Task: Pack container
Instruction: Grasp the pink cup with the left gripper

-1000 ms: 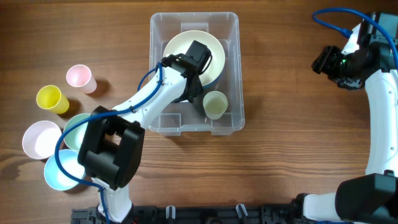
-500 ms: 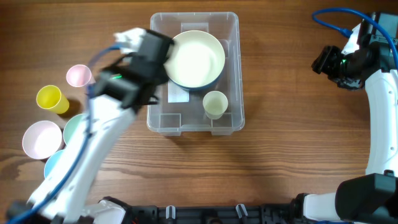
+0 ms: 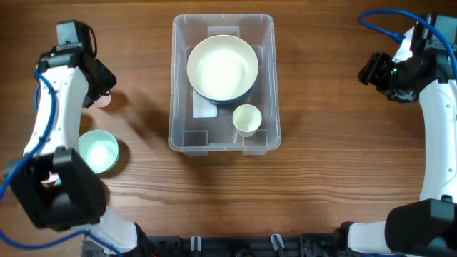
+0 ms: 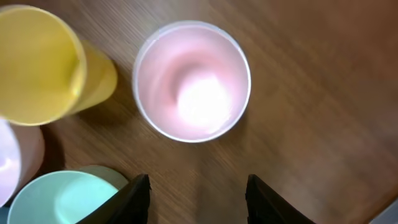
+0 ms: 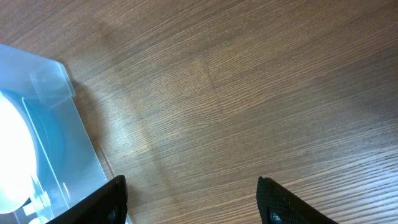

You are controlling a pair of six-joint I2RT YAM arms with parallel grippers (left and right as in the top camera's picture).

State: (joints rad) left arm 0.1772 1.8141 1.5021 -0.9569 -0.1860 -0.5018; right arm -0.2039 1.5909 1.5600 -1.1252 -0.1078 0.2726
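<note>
The clear container (image 3: 274, 86) stands at the table's middle. In it lie a cream bowl (image 3: 222, 68) and a pale green cup (image 3: 247, 119). My left gripper (image 3: 100, 77) hangs over the cups at the far left, open and empty. In the left wrist view its fingers (image 4: 198, 199) are just short of an upright pink cup (image 4: 193, 81), with a yellow cup (image 4: 43, 65) to its left. My right gripper (image 3: 373, 69) hovers at the far right, open and empty (image 5: 193, 199); the container's corner (image 5: 43, 118) shows at that view's left.
A mint green cup (image 3: 98, 151) sits at the front left and also shows in the left wrist view (image 4: 62, 199). A pale pink cup's edge (image 4: 12, 162) lies beside it. The left arm covers most of the other cups in the overhead view.
My left arm has left the container and swung left to above the pink cup. The cream bowl stays in the container. The right arm has not moved.
</note>
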